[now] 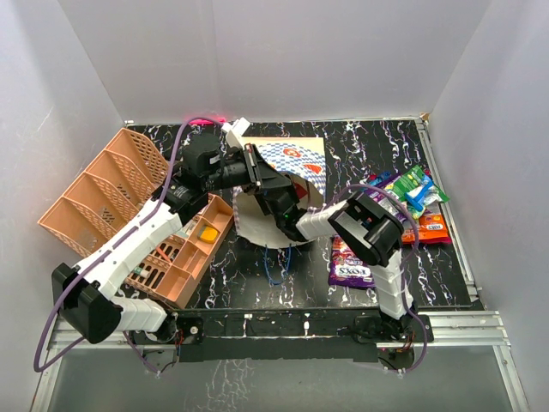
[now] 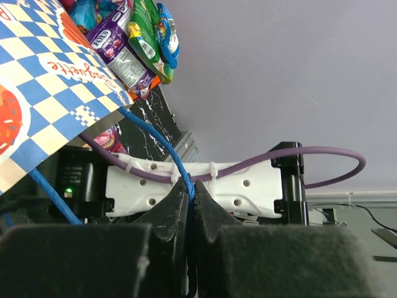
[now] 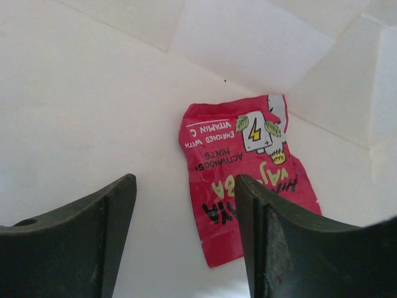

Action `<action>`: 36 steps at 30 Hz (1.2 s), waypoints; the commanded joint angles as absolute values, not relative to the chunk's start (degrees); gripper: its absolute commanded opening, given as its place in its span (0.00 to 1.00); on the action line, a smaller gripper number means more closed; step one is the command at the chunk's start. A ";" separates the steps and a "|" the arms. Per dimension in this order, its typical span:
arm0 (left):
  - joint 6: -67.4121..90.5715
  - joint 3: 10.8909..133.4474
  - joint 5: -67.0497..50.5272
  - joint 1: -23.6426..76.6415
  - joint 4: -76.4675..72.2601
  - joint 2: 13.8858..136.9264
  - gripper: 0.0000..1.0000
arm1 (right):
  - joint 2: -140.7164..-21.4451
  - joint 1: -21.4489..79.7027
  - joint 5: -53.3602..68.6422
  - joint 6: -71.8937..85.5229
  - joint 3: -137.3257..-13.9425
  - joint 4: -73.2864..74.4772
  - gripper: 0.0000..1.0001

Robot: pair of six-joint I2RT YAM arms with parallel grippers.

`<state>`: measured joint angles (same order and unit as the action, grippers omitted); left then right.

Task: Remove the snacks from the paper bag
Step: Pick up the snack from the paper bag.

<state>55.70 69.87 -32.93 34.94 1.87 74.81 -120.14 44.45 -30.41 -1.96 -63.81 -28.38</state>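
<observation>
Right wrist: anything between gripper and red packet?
Nothing: just bare white inside of the paper bag between the open right gripper and the red packet; right wrist view.

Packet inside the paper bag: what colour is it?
Glossy crinkly packet: magenta-red, best in right wrist view.

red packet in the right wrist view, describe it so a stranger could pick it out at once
Find the paper bag lying on the table, the right arm reaching into it. On its plain cream inside, just past the right gripper's open fingers, lies one flat magenta-red packet with a lightning-bolt logo. It is alone in view there; the other snacks are piled outside it.
</observation>
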 commanded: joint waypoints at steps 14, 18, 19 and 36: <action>59.72 73.82 -32.57 34.63 -4.35 76.96 0.00 | -114.08 45.17 -38.06 15.95 -57.25 -41.36 0.81; 59.80 73.48 -32.51 34.67 -3.93 76.11 0.00 | -116.70 44.90 -41.47 19.57 -60.76 -39.41 0.87; 59.64 73.33 -32.33 34.65 -3.52 75.77 0.00 | -117.36 44.77 -41.52 20.53 -61.60 -38.54 0.88; 57.77 73.90 -32.30 34.63 -1.12 74.74 0.00 | -120.54 41.84 -15.01 27.38 -62.00 -25.49 0.82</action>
<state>58.67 72.64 -30.89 34.92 -0.73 76.23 -121.12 40.82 -29.17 24.99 -64.51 -30.59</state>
